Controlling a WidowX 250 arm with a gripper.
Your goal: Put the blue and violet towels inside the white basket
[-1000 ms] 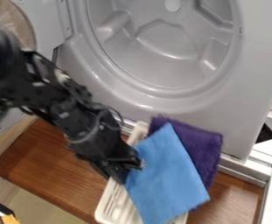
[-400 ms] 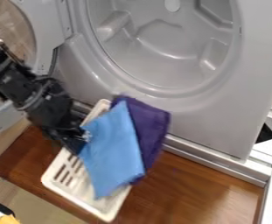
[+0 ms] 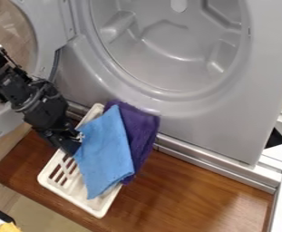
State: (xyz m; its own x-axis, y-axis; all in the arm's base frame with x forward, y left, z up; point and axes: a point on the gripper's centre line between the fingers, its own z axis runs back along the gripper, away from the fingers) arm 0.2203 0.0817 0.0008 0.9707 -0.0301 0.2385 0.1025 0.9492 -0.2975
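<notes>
Black tool [image 3: 72, 141] against blue towel [image 3: 106, 152]

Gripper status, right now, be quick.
Gripper: against the edge of the blue towel, over the white basket; open, closed or holding something, I cannot tell.

Fairly bright, highlights on grey drum [image 3: 170, 43], soft sheen on wooden board [image 3: 194, 195]

Towels [image 3: 109, 152] lying across basket [image 3: 69, 198], basket on board [image 3: 194, 190], washing machine [image 3: 219, 127] behind, door [image 3: 43, 25] left
</notes>
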